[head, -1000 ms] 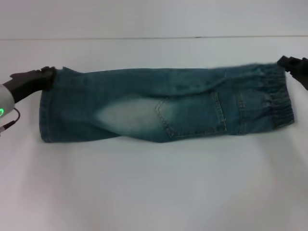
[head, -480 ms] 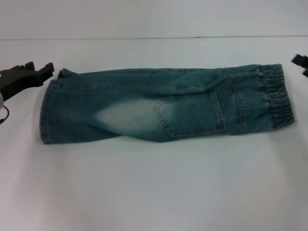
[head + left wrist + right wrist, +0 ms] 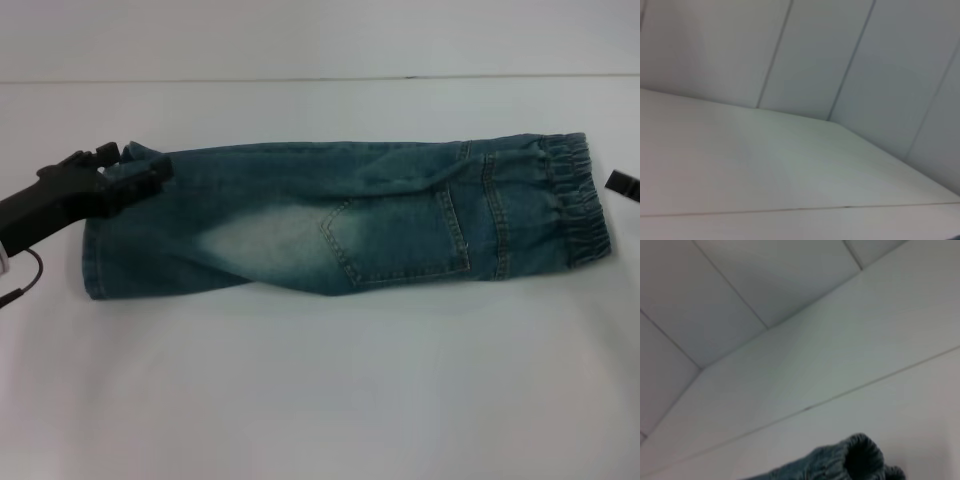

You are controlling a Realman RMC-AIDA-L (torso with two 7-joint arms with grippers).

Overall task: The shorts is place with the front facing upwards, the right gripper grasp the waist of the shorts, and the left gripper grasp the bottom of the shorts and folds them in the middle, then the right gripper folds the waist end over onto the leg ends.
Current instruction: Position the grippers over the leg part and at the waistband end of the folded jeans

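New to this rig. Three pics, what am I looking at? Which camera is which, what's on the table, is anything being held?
It is a two-armed robot folding clothes. The wide picture comes from its head camera, looking down at a white table. On it lie denim shorts, folded lengthwise, waist at the robot's right. The left tool, black with open fingers, hangs over the leg ends. Only a black tip of the right tool shows at the edge beside the waist, apart from it. The other two pictures come from wrist cameras: the left one shows only table and wall, the right one the waist. Nothing looks held.
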